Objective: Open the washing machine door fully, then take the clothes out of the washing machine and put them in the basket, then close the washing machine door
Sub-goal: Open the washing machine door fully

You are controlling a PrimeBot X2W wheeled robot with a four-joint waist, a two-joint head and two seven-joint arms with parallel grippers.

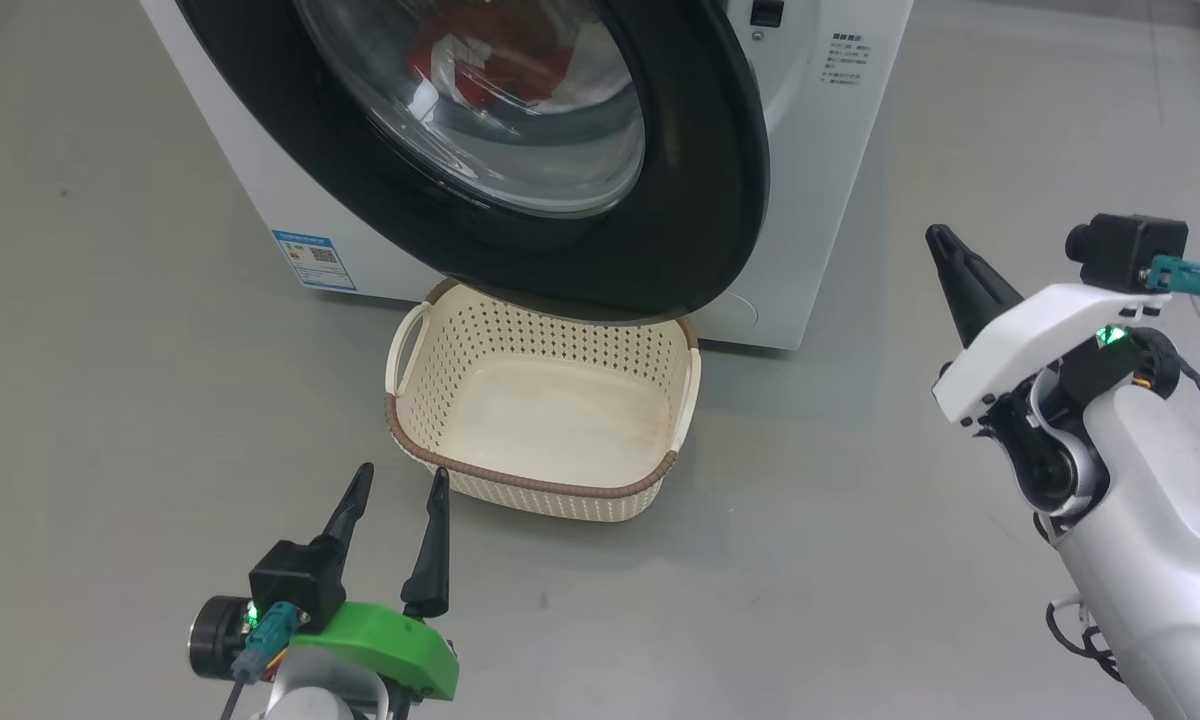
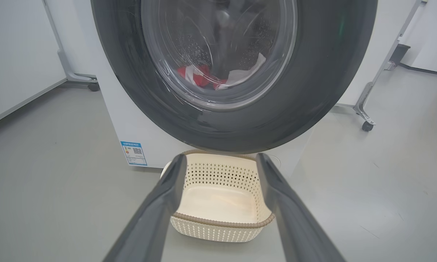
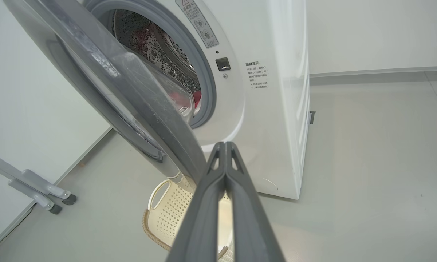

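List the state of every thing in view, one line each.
door: part open, hanging over the basket's back edge
clothes: inside the drum, seen through the door glass
basket: upright on the floor, empty
left gripper: open, holding nothing
right gripper: shut, holding nothing
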